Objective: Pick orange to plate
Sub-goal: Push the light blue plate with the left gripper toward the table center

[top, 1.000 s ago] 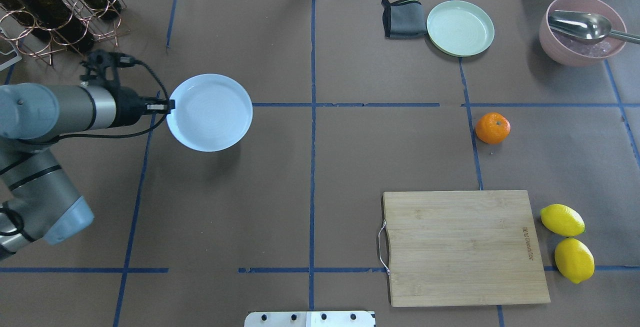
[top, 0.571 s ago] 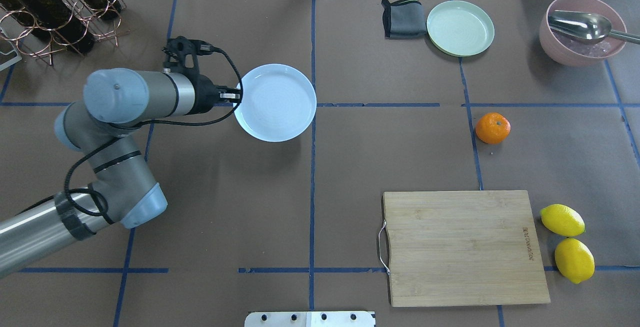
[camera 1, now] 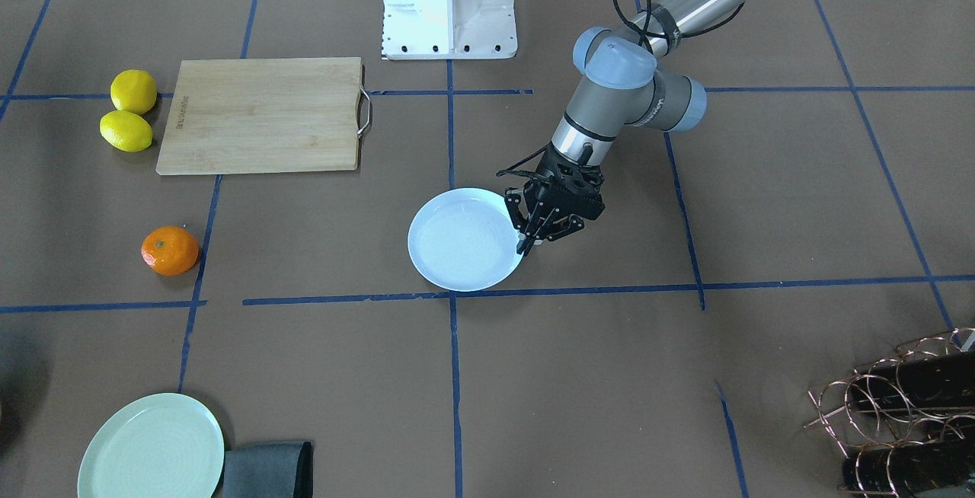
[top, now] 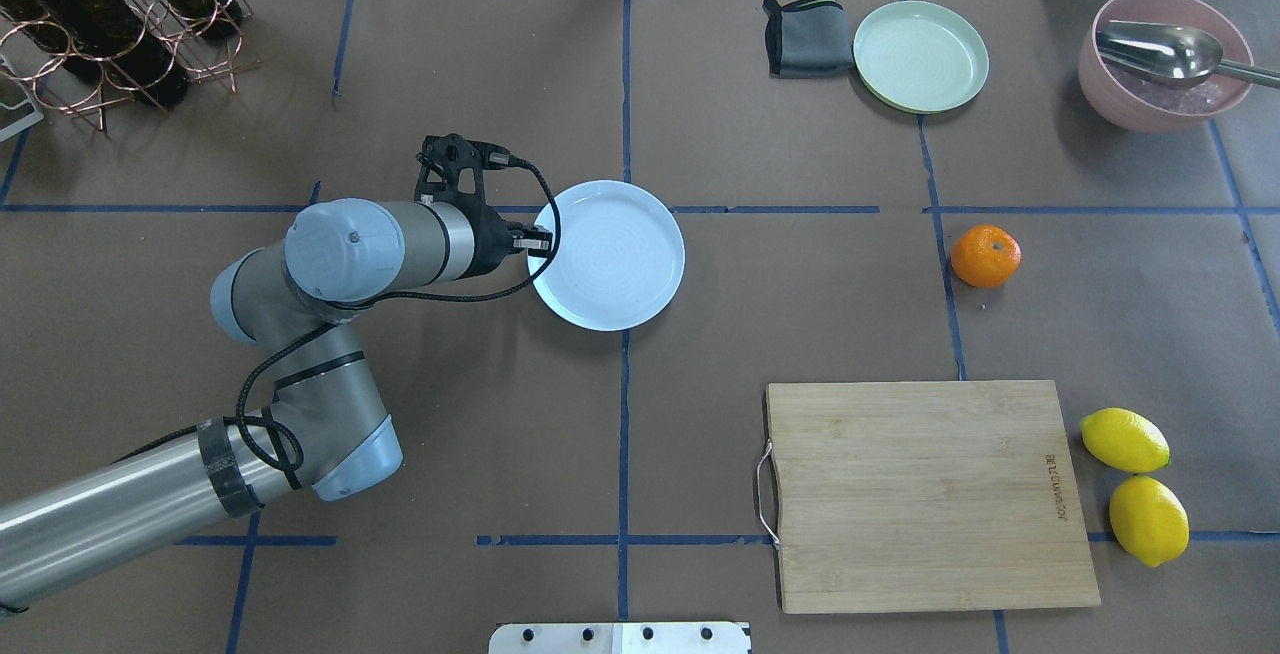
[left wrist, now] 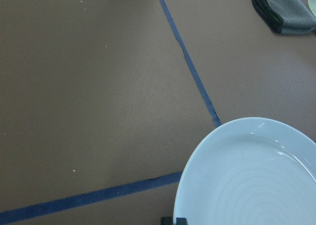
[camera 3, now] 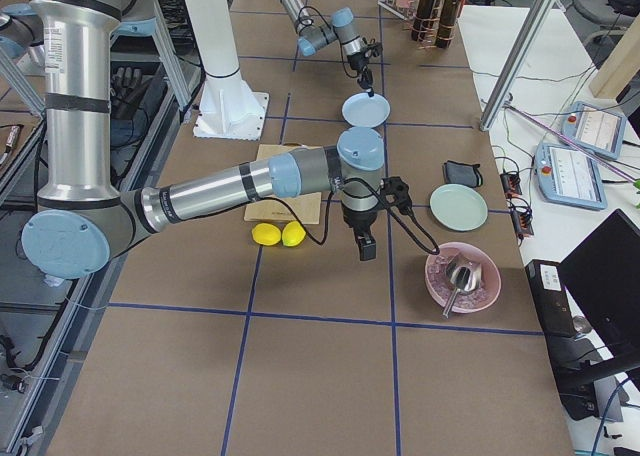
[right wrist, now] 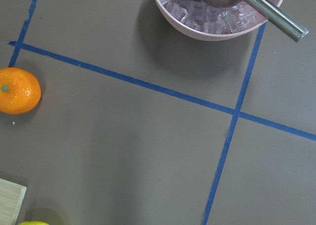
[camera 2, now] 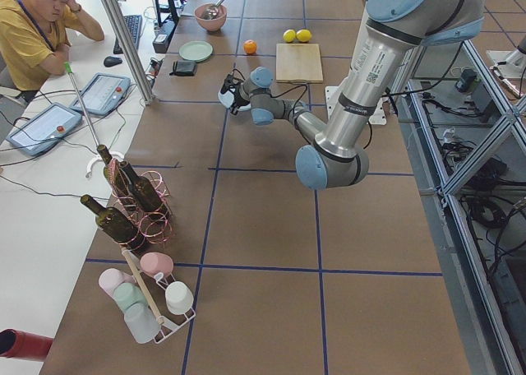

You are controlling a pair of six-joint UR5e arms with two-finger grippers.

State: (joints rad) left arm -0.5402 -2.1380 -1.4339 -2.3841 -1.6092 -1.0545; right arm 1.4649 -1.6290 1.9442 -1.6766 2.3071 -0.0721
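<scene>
The orange (top: 986, 256) lies on the table right of centre, with nothing touching it; it also shows at the left edge of the right wrist view (right wrist: 19, 91) and in the front view (camera 1: 170, 250). My left gripper (top: 535, 241) is shut on the left rim of the white plate (top: 620, 264), which sits level near the table's centre line. I cannot tell whether the plate touches the table. The front view shows the black fingers (camera 1: 533, 225) pinching the rim of the plate (camera 1: 457, 243). My right gripper (camera 3: 366, 248) hangs above the table near the pink bowl; it is open.
A wooden cutting board (top: 925, 494) lies front right, with two lemons (top: 1124, 439) beside it. At the back right are a pale green plate (top: 920, 56), a grey cloth (top: 805, 36) and a pink bowl (top: 1165, 59) with ice and a scoop. A bottle rack (top: 110, 14) stands back left.
My left arm has carried the white plate rightward from the table's left part to the centre line, then slightly toward the robot. The orange has not moved.
</scene>
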